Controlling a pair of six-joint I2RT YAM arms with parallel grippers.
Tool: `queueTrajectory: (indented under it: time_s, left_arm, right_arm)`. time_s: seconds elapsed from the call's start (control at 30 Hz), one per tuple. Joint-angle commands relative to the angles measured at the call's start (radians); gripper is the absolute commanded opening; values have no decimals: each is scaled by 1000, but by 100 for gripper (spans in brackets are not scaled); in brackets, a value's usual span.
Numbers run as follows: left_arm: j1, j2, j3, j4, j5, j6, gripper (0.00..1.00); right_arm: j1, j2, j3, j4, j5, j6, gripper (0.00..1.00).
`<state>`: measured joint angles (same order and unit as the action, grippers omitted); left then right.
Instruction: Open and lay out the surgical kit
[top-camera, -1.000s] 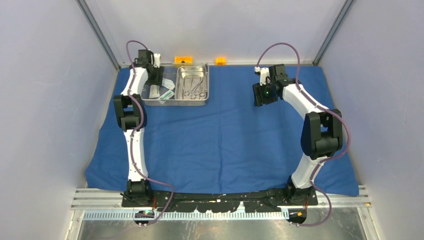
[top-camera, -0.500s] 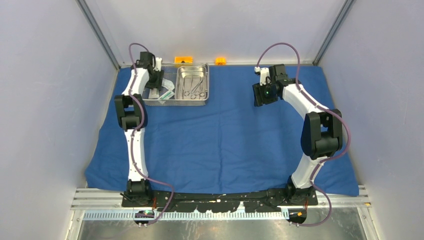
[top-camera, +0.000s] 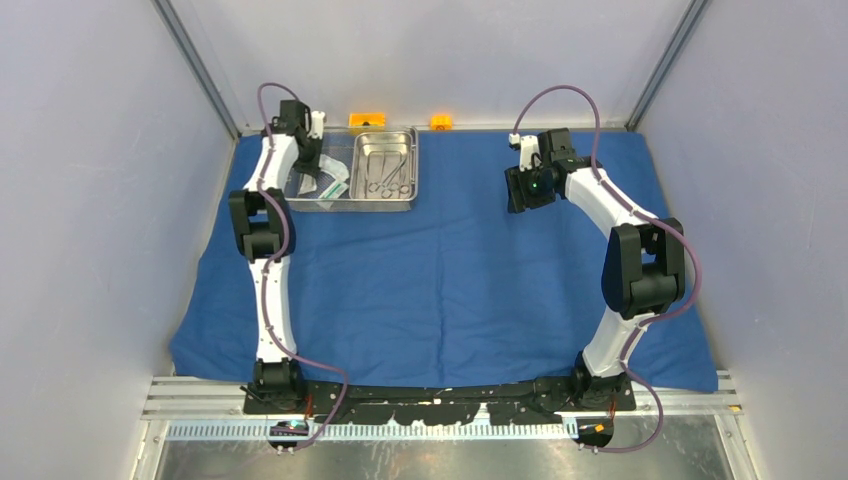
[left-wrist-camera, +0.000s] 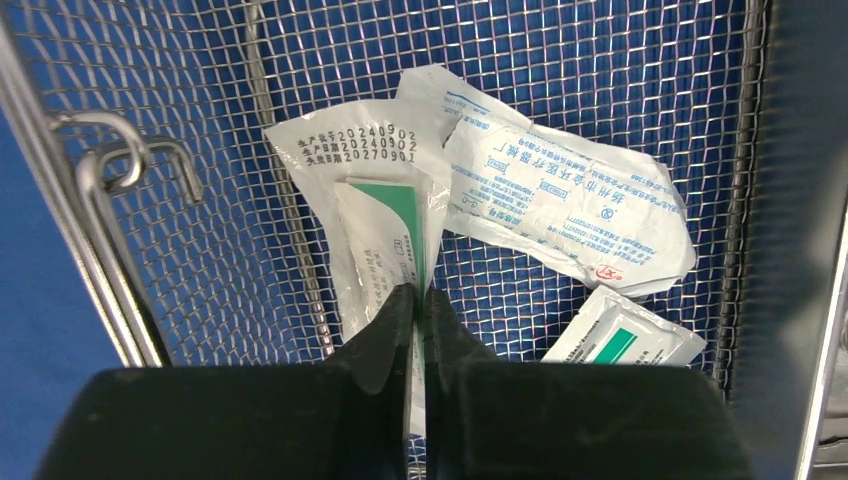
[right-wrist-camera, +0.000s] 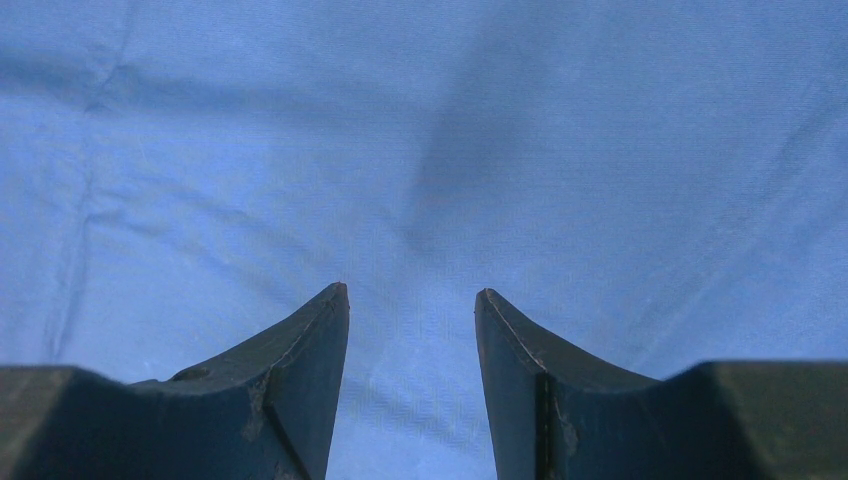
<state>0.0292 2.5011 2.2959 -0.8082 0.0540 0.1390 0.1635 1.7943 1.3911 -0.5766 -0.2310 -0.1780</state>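
Left wrist view: the left gripper (left-wrist-camera: 420, 300) has its two black fingers squeezed nearly together on the near edge of a crinkly white packet (left-wrist-camera: 375, 215) with a green patch. This packet lies in the mesh basket (left-wrist-camera: 200, 250), made of shiny steel wire with tiny square holes. The blue cloth (left-wrist-camera: 30, 320) shows through the holes. Just right of it lies a long white packet (left-wrist-camera: 565, 215) with blue writing. A small packet (left-wrist-camera: 625, 338) with a green stripe sits near the middle of the basket. Top view: the basket is at the far left of the wrinkly cloth, with a smooth steel tray (top-camera: 384, 205) in its right part. The tray holds thin scissors and forceps (top-camera: 385, 175). Two orange blocks (top-camera: 366, 120) sit past the cloth's far edge. Far right, the right gripper (right-wrist-camera: 412, 300) hangs over bare cloth, fingers apart, holding nothing
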Motion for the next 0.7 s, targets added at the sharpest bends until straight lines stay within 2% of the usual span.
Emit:
queueTrajectory:
  time_s: [0.0,0.5,0.6,0.67]
  left_arm:
    - [8,-42,14,-34,50,-12,0]
    - [-1,-335,-96,-11,134,-47,0]
    - [-6,-428,-171,-56,116,-19,0]
    - [-7,-513,-296,-76,91,14,0]
  right_arm:
    - [0,-16,7,4,-17,-5,55]
    - [0,-33,11,3,-32,-3,54]
    - [-1,-39,10,2,-38,-3,55]
    - [1,-42,11,1,-44,-1,54]
